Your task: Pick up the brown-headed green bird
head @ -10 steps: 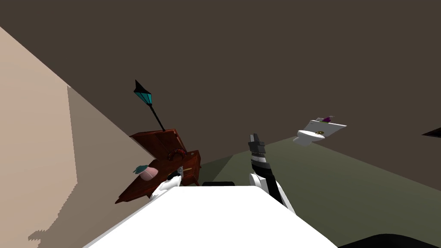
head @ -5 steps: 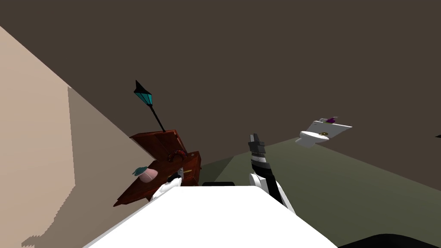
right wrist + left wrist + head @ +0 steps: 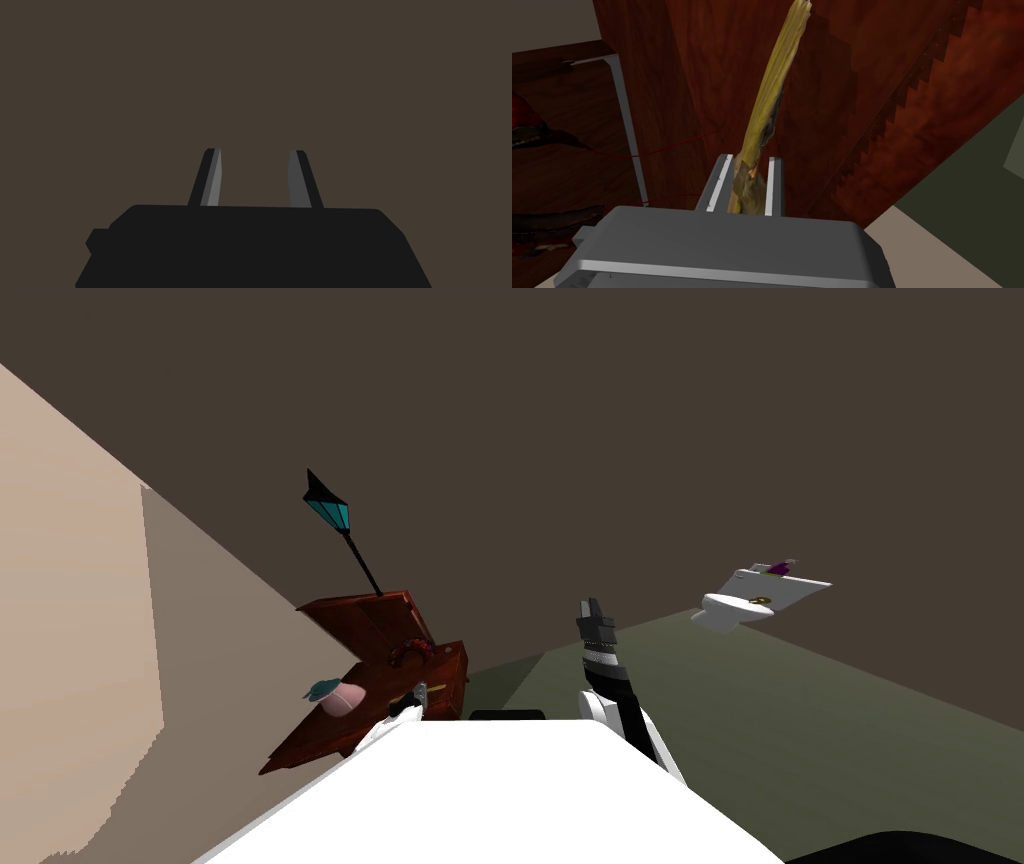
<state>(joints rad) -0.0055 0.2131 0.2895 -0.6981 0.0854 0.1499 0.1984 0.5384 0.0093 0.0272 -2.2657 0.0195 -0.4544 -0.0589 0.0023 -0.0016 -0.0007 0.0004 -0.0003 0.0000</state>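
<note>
A slim yellow-green bird with a brownish end stands between the fingers of my left gripper. Both fingers press its sides, and its long tail rises past the fingertips in front of a red-brown wooden desk. In the head view my left gripper sits low at the desk, by its near edge. My right gripper is raised in the middle, away from the desk. Its fingers stand apart with nothing between them.
On the desk lie a pink and teal object and a red ring-shaped thing. Behind the desk rises a black lamp with a teal shade. A white toilet stands far right on the green floor. A beige wall closes the left.
My head view has shifted a little: the desk and lamp sit slightly further left, the toilet further right. My left hand stays at the desk's edge and the right arm holds still.
</note>
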